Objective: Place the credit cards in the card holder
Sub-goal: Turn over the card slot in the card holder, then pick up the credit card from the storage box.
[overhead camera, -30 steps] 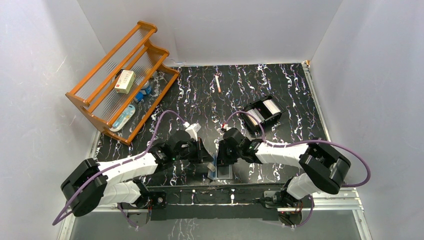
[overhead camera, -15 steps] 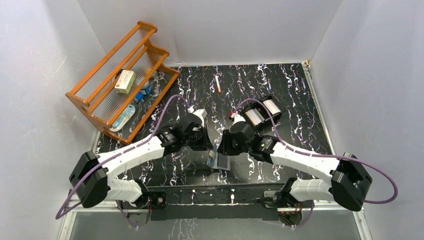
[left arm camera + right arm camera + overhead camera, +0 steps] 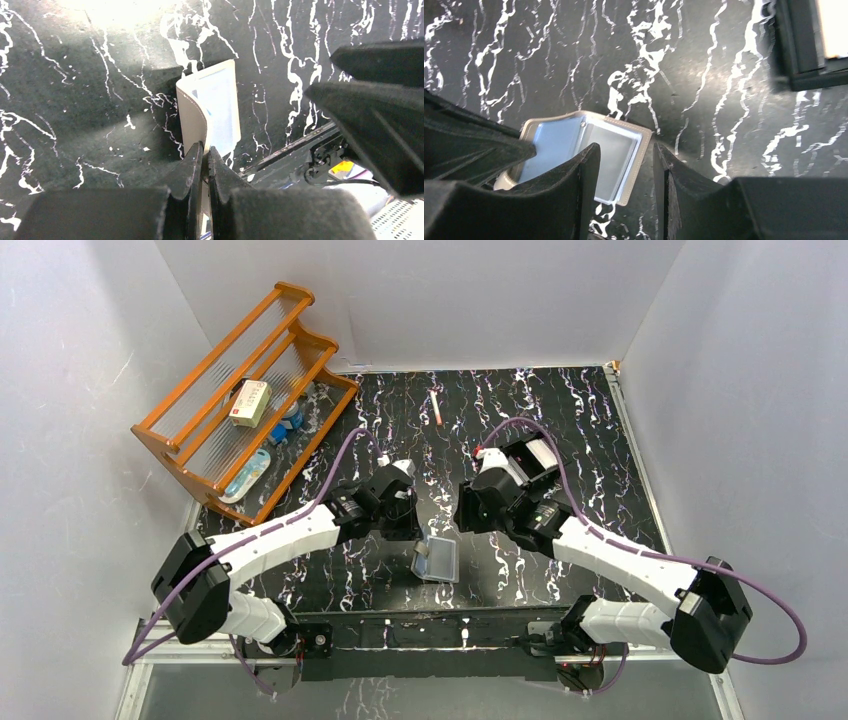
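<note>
The card holder [image 3: 437,560] is near the front edge of the desk [image 3: 600,440], between the two arms. It is open, and the shiny pale-blue inside looks upward. The left pincer [image 3: 204,150] is pressed together on one edge of the card holder: in the left wrist view the grey flap bends up and goes in between the two black fingers [image 3: 192,170], which have almost no gap. Whether the far end of the holder rests on the desk or hangs a little above it, I cannot tell.

The right pincer [image 3: 624,150] is spread and pinches nothing. It is behind the card holder [image 3: 616,142] and a little to the right, with both fingers over the bare desk. In the top view this pincer [image 3: 470,522] is just behind the holder, a little to the right of it, and not touching it.

The credit cards [image 3: 541,451] are white and lie in a black tray [image 3: 804,45] behind the right arm, well apart from the holder. The right wrist partly covers the tray.

At the far left stands an orange wooden rack [image 3: 300,345] with a cream box [image 3: 249,402] on it. A thin pen [image 3: 435,407] lies near the back wall.
</note>
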Robot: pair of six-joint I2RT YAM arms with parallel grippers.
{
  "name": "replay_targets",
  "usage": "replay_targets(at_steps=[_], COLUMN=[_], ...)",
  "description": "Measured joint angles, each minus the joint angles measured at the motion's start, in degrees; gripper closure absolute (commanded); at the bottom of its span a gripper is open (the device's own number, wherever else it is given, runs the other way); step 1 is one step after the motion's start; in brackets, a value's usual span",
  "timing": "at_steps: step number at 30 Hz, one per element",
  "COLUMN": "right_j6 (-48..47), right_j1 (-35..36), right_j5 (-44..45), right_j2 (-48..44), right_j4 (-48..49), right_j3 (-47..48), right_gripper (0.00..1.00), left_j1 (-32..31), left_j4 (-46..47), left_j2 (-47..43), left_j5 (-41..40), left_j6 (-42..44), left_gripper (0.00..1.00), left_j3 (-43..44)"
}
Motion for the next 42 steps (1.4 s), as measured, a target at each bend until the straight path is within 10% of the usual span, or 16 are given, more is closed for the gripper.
replay_targets(at_steps=[7,17,42], right_j6=[-8.22,-21.86,-39.01], right_j1=[-7.1,-22.53,-29.07], right_j5=[1.64,2.56,18.84], right_j2=[1.11,12.33,39.32], right_j4=[-2.89,-4.13,-5.73], right_j3=[4.33,14.4,28.52], right_gripper=[0.44,0.38,0.38], left_j1=[2.38,9.81,9.88], left_j4=[14.25,25.51,0.04], left_j2=[-5.25,-7.43,-27.61], left_j5=[6.67,13.92,2.82], left_j6=[-5.01,-10.34,11.61], left_gripper=[1.0,0.65,0.51], left_j3=[-11.54,-22.99,-12.55])
